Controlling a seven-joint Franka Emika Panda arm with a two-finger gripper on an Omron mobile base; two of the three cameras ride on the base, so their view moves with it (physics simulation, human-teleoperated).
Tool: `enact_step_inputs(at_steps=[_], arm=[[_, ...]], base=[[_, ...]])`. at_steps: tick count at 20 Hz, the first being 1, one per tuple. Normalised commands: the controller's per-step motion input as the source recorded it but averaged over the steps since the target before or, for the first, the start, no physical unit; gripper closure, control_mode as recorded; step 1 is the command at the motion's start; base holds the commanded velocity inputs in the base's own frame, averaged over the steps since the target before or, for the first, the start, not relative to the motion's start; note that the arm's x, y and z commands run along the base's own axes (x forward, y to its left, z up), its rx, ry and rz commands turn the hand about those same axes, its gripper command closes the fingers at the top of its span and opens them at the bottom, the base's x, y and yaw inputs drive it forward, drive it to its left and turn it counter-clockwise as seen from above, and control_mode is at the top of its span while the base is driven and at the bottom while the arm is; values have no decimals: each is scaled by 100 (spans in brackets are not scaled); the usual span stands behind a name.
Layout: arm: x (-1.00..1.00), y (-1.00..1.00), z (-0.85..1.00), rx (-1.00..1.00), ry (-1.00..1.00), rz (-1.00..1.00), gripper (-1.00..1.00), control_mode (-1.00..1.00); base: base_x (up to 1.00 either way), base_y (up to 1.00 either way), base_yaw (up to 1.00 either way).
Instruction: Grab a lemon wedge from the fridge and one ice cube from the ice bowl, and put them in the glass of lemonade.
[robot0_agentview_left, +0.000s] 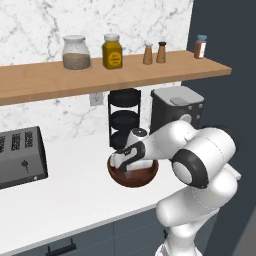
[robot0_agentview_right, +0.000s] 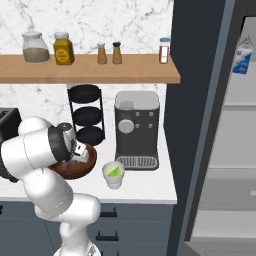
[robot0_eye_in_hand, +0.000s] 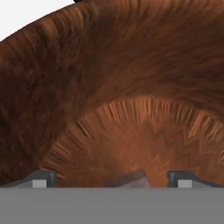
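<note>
Progress stands at roughly the halfway mark, judged from the scene. Glass of lemonade sits on the table before the coffee machine, with a yellow-green lemon wedge already in it. Pincer is down inside the ice bowl, fingertips spread apart with a pale ice cube between them, not yet clamped. Fridge stands open at right. Remaining, in my judgement: grasp the cube, carry it to the glass, release.

White counter — ice bowl, glass of lemonade.
</note>
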Motion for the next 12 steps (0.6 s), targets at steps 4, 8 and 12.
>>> enact_step_inputs(at_steps=[4,8,12], arm=[[0,0,-5,0,0,0,-100,-100],[0,0,-7,0,0,0,100,-100],[0,0,-4,0,0,0,100,-100]], base=[[0,0,0],[0,0,0],[0,0,0]])
